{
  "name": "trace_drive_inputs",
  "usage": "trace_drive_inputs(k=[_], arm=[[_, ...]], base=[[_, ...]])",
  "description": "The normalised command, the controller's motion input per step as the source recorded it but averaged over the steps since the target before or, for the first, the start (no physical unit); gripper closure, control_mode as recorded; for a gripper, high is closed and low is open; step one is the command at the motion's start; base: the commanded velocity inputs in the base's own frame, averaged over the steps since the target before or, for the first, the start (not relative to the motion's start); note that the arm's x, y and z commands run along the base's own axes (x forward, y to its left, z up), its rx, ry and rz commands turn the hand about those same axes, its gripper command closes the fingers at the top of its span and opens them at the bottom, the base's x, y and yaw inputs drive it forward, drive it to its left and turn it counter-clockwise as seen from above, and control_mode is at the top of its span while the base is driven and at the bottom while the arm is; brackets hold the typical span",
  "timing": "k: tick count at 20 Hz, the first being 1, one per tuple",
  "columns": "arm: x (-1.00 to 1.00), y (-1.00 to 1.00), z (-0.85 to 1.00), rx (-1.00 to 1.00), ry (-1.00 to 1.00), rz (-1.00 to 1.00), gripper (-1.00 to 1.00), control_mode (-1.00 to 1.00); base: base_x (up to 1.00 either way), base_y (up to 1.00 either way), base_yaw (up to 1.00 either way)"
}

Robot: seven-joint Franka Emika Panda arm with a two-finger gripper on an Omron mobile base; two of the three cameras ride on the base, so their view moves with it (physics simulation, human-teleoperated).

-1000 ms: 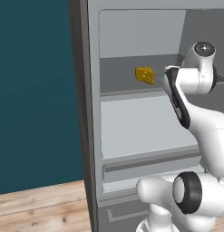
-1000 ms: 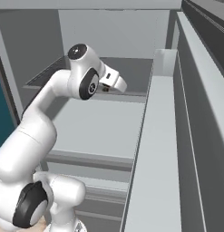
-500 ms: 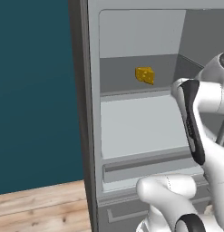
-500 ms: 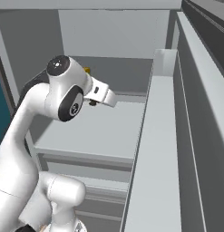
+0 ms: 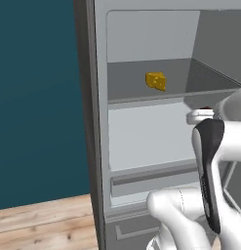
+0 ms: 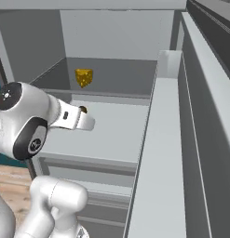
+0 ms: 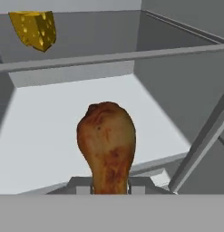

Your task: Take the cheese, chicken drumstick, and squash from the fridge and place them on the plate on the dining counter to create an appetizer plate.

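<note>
Clamped in the robot's two-finger gripper (image 7: 110, 189) by its narrow bone end, a reddish-brown chicken drumstick (image 7: 107, 144) is hanging in front of the tall grey fridge (image 5: 141, 136), its long axis running along the fingers and its rounded meaty end pointing inward. Beyond, a bright yellow cheese wedge (image 7: 33, 29) is sitting mid-shelf on the upper shelf (image 5: 168, 80), awaiting collection.
</note>
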Motion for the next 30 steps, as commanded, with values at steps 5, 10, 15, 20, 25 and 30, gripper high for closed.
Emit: trace_drive_inputs(k=[5,10,15,20,25,30], arm=[[-0.59,0.35,-0.07,-0.05,0.00,0.02,1.00,-1.00],[-0.13,0.03,-0.01,-0.01,0.00,0.01,1.00,1.00],[0.00,0.00,0.00,0.00,0.00,0.00,1.00,1.00],[0.00,0.00,0.00,0.00,0.00,0.00,1.00,1.00],[0.00,0.00,0.00,0.00,0.00,0.00,1.00,1.00],[0.00,0.00,0.00,0.00,0.00,0.00,1.00,1.00]], base=[[0.00,0.00,0.00],[-0.58,0.09,0.04],[-0.84,0.17,0.13],[-0.86,0.40,0.23],[-0.66,0.66,0.39],[-0.18,0.51,0.69]])
